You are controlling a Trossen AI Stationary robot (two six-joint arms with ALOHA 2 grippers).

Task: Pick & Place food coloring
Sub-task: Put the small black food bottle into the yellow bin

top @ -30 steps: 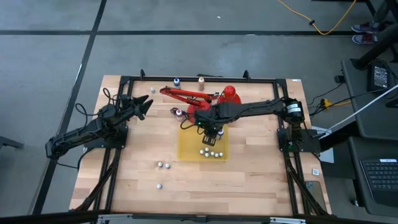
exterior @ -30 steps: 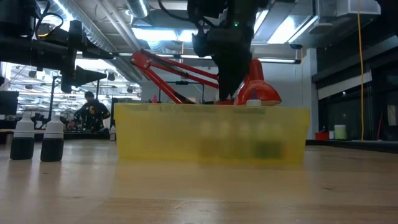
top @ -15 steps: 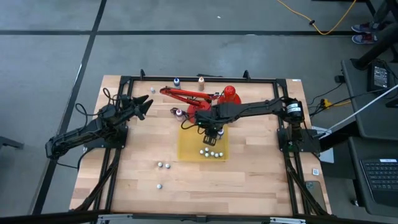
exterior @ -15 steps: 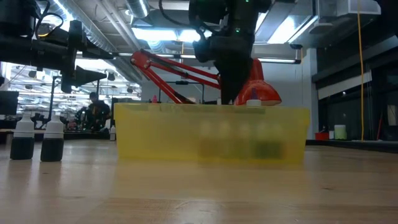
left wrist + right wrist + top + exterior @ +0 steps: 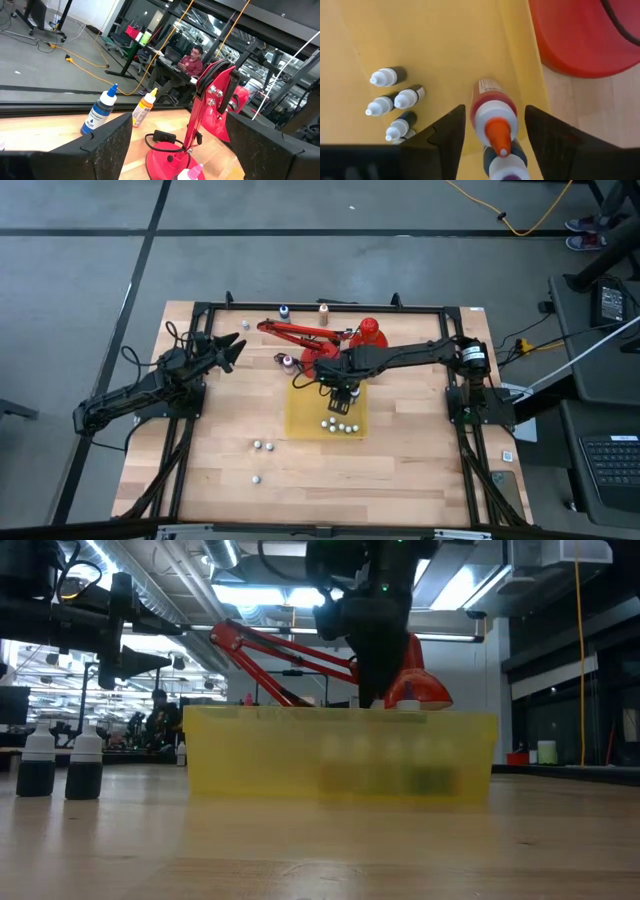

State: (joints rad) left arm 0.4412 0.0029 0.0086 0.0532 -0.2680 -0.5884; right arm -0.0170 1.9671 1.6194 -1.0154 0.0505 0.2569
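The right gripper [image 5: 492, 132] is over the yellow tray [image 5: 303, 417], its fingers spread open on both sides of an orange-capped food coloring bottle [image 5: 493, 112] that stands in the tray, not clearly touching it. The left gripper [image 5: 234, 346] waits open at the table's left side.

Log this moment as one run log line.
right gripper: open over yellow plastic tray | orange-capped red bottle: standing in tray, between fingers | left gripper: open, waiting

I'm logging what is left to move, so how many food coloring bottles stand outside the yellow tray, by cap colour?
Blue-capped bottle: 1
Orange-capped bottle: 1
Pink-capped bottle: 1
White-capped bottles: 4
Total: 7
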